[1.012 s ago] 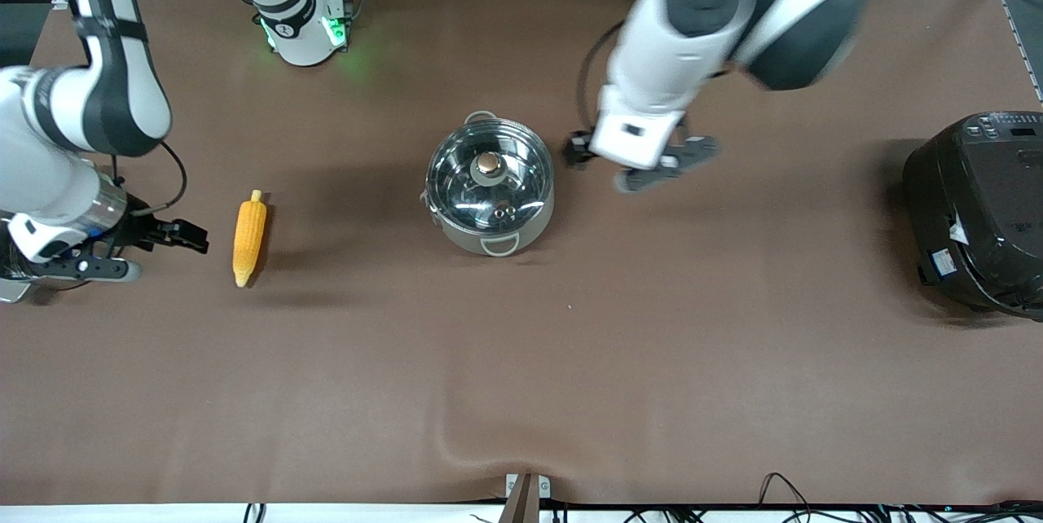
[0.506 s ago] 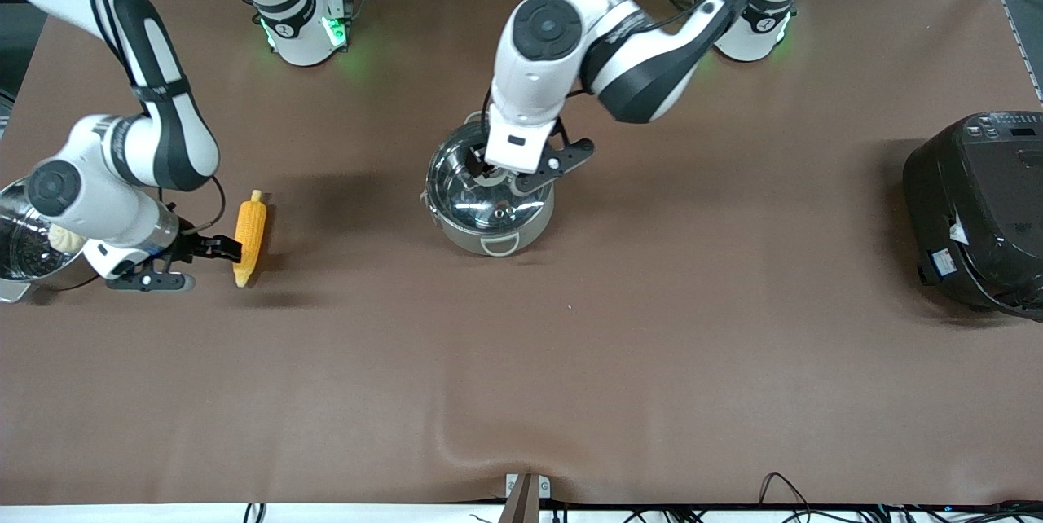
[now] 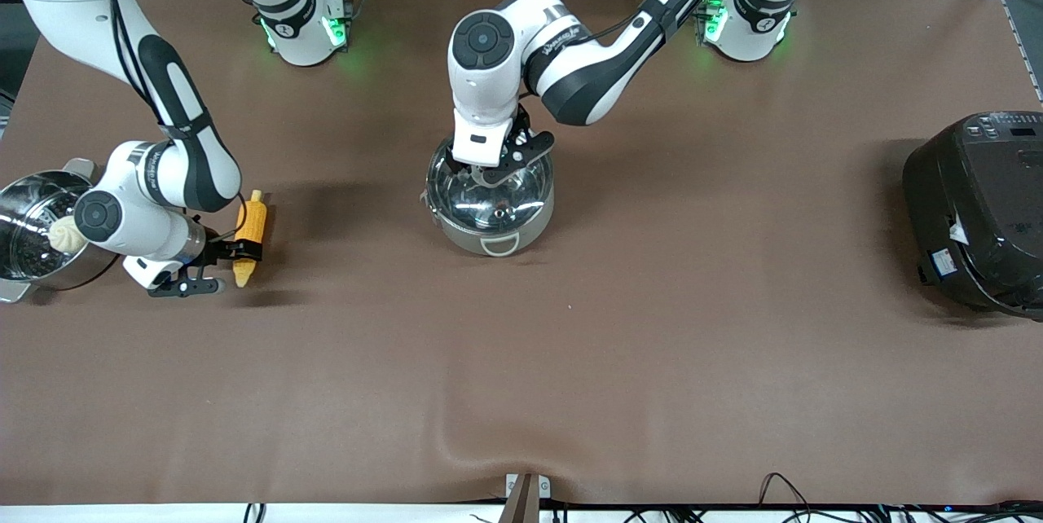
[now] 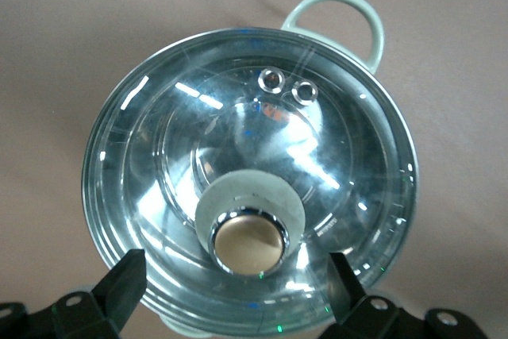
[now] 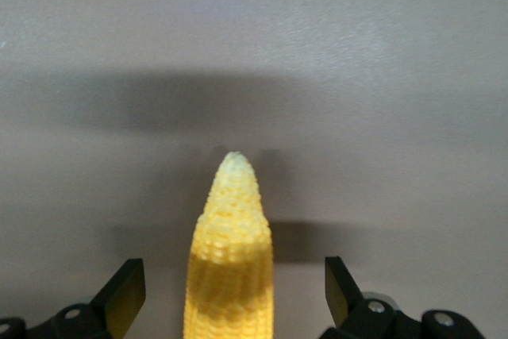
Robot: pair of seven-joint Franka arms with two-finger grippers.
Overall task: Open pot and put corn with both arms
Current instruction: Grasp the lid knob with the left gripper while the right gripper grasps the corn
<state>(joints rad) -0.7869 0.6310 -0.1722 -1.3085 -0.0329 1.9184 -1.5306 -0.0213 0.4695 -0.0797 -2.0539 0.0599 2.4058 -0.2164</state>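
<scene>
Front view: pot (image 3: 490, 209) mid-table, glass lid (image 3: 489, 189) on; left gripper (image 3: 487, 170) over lid. Corn (image 3: 248, 236) lying toward right arm's end, right gripper (image 3: 236, 256) around it.

Left wrist view: fingers (image 4: 121, 285) spread, flanking lid knob (image 4: 249, 240), apart from it.

Right wrist view: fingers (image 5: 125, 293) spread either side of corn (image 5: 230, 253), not touching.

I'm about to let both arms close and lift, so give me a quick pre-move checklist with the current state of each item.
1. Lid seated on pot: ok.
2. Left gripper open, jaws either side of lid knob: ok.
3. Right gripper open, jaws straddling corn: ok.
4. Corn lying flat on table: ok.
5. Jaws low enough to grip the knob: cannot tell.
</scene>
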